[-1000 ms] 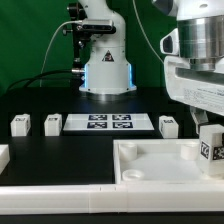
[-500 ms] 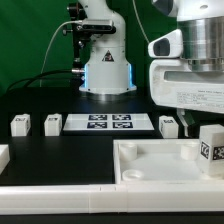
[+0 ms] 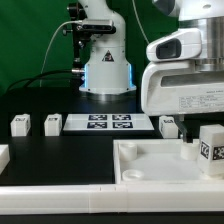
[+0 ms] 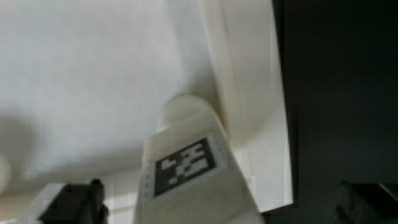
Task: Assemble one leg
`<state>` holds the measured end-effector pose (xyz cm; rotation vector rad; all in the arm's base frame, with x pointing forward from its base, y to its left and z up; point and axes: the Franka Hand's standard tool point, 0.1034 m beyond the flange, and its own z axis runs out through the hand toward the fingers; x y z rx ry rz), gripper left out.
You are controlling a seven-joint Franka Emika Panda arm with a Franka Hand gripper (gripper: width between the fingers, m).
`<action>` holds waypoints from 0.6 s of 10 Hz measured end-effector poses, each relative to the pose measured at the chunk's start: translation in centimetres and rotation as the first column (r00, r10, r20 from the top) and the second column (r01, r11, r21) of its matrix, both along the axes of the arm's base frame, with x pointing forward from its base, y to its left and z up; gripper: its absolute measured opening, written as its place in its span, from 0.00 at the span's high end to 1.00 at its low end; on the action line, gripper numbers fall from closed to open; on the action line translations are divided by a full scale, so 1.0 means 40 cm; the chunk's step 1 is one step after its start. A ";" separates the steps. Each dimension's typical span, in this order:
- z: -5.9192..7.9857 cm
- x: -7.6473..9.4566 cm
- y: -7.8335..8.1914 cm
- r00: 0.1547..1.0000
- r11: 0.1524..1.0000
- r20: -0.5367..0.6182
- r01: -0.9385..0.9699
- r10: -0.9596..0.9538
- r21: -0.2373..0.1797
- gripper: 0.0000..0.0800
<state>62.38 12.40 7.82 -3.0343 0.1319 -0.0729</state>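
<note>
A leg [image 3: 211,146], a small white block with a tag, stands upright in the near right corner of the large white tray-like part [image 3: 150,168]. My gripper [image 3: 198,122] hangs just above it. In the wrist view the leg [image 4: 187,165] stands against the tray's rim [image 4: 249,100]. My gripper [image 4: 222,205] is open, with a dark finger [image 4: 75,200] on each side of the leg and a gap to each. Three more legs lie on the black table: two [image 3: 20,124] [image 3: 51,123] at the exterior view's left and one [image 3: 168,125] by my hand.
The marker board [image 3: 108,122] lies in the middle at the back, in front of the arm's base [image 3: 106,70]. Another white part [image 3: 3,156] shows at the exterior view's left edge. A white ledge [image 3: 60,198] runs along the front.
My hand has turned in place. The leg has stayed upright in the tray's corner.
</note>
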 end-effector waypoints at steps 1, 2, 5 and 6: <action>0.000 0.000 -0.002 0.994 0.994 0.011 -0.111 0.111 -0.012 0.19; 0.000 0.001 -0.005 0.973 0.973 0.020 -0.228 0.229 -0.027 0.19; -0.001 0.001 -0.009 0.961 0.961 0.024 -0.276 0.276 -0.029 0.19; -0.001 0.001 -0.009 0.961 0.961 0.024 -0.276 0.276 -0.029 0.33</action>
